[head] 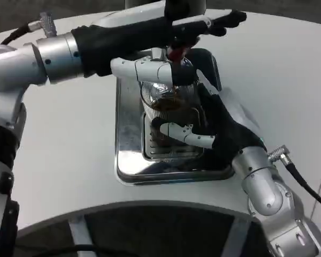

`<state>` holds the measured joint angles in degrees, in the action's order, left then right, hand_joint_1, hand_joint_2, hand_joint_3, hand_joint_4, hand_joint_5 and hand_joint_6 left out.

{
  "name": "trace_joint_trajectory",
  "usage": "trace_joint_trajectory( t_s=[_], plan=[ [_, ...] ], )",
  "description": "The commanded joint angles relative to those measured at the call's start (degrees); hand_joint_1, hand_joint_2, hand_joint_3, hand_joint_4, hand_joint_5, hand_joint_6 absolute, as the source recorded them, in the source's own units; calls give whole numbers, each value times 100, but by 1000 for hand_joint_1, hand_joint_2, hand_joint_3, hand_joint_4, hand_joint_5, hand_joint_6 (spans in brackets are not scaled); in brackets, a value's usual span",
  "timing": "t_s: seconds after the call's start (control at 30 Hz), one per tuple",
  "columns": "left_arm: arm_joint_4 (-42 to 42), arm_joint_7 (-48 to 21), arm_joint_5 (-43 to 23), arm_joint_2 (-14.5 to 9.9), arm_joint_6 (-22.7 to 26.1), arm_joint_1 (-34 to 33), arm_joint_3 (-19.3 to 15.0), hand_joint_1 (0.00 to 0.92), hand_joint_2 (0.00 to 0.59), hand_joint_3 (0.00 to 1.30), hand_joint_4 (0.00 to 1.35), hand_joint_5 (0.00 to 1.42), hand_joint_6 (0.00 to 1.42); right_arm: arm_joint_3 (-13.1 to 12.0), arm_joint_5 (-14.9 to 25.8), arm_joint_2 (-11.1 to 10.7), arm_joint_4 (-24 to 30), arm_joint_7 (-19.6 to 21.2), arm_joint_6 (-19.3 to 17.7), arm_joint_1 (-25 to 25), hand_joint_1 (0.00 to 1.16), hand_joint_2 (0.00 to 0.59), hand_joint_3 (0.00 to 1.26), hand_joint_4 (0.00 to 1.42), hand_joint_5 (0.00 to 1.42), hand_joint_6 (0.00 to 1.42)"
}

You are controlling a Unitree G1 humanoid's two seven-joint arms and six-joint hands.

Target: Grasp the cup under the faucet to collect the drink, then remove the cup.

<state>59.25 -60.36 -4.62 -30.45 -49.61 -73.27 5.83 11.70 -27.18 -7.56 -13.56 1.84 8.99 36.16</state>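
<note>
**Cup held under the faucet, drink inside**

Right hand [214, 131], coming in from the lower right, wrapped around the clear cup [166, 99], white-and-black fingers [184, 134] curled across its near lower side. Cup held above the grille of the steel drip tray [125, 155], with brown drink visible in its upper part. Directly above the cup's mouth, a faucet [174, 52] with a red piece at its tip.

Left hand [166, 32], reaching in from the upper left, laid across the top of the faucet area; fingers stretched to the right over it, thumb [144, 68] extending along the cup's rim. Cannot tell whether gripping the tap handle or only resting on it.

Drip tray sitting on the white worktop [59, 144]. A black cable [305, 184] trailing from the right wrist toward the picture's right edge.
</note>
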Motion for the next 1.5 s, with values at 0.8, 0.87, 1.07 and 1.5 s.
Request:
trace_joint_trajectory(
  t_s=[0.8, 0.87, 1.07, 1.5],
  plan=[
    [-131, -331, -366, 117, 1188, 279, -532, 0, 92, 36, 0, 103, 0, 73, -1, 195, 177, 276, -59, -64, 594, 194, 0, 0, 0, 1],
    [-132, -308, -396, 114, 1270, 291, -587, 0, 92, 40, 1, 107, 2, 77, -11, 222, 220, 310, -70, -90, 632, 196, 0, 0, 0, 25],
    [-147, -224, -560, 72, 1705, 369, -840, 0, 93, 73, 46, 142, 39, 114, -52, 324, 240, 405, -37, -102, 697, 193, 18, 23, 8, 64],
    [-611, -166, -905, -54, 2622, 691, -1276, 0, 92, 115, 81, 183, 66, 221, -191, 432, 116, 619, 94, -81, 752, 186, 273, 345, 285, 152]
  ],
)
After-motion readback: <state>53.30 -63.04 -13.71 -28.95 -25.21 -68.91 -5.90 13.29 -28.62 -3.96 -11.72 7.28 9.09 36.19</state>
